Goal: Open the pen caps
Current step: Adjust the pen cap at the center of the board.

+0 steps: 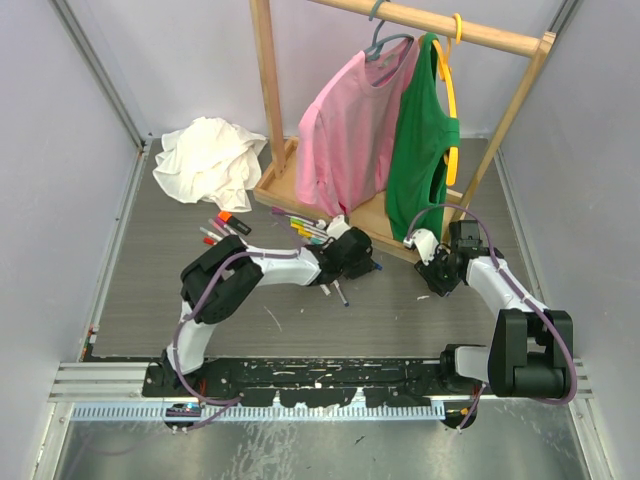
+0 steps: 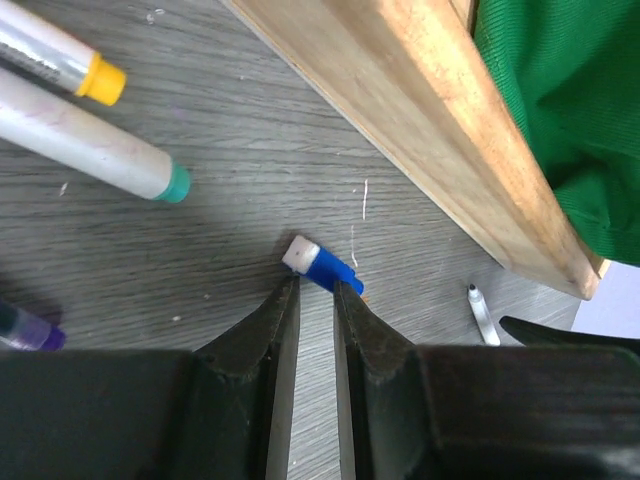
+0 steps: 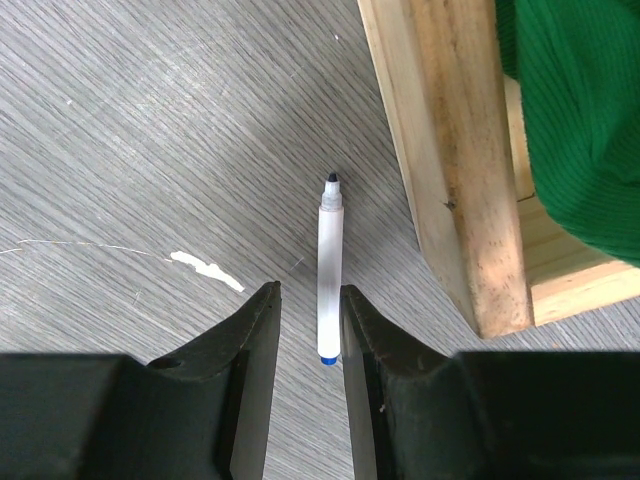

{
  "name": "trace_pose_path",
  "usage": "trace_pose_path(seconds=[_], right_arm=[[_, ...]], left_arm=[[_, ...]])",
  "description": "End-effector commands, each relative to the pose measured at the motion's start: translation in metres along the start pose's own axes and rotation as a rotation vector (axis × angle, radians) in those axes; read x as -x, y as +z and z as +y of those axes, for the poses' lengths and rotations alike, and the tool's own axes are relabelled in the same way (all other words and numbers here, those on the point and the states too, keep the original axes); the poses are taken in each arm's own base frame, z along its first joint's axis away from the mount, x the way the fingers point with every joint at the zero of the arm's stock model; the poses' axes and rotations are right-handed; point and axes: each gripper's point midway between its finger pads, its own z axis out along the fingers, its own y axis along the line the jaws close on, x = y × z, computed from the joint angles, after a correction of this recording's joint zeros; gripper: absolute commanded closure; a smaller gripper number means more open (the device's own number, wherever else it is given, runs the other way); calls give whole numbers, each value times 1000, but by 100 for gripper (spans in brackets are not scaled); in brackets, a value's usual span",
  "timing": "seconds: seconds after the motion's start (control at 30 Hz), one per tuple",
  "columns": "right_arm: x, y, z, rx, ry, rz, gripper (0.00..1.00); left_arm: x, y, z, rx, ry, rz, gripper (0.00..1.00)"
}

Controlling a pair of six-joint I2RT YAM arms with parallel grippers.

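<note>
Left tool (image 2: 318, 287) | nipping blue cap (image 2: 328, 269) | arm (image 1: 285, 265) stretched rightward, wrist low

Left arm (image 1: 280, 262), right arm (image 1: 497, 280): white links, black joints, purple cables (image 1: 445, 207), black jaws.

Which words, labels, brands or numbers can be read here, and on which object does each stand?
None can be read.
The pen with the yellow end has faint grey marks on its barrel, too blurred to read.
The wooden rack and the green shirt show no print.
</note>
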Motion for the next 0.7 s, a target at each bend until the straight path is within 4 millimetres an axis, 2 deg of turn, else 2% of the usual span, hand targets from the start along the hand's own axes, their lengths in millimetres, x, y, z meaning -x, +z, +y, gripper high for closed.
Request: trace_pose_path(seconds=[0.0, 0.23, 0.37, 0.57, 0.67], right_arm=[[9, -6, -4, -12, -24, -38, 64], [10, -7, -4, -14, -27, -45, 64], [13, -10, -4, -14, -32, -57, 64], [26, -23, 0, -1, -55, -111, 63], [34, -32, 6, 30, -79, -147, 63]], left_arm=[[2, 6, -14, -20, 7, -8, 79], [4, 16, -20, -29, 8, 6, 79], [8, 11, -22, -47, 18, 5, 77], [25, -32, -48, -132, 75, -27, 61], [32, -54, -55, -163, 109, -42, 58]])
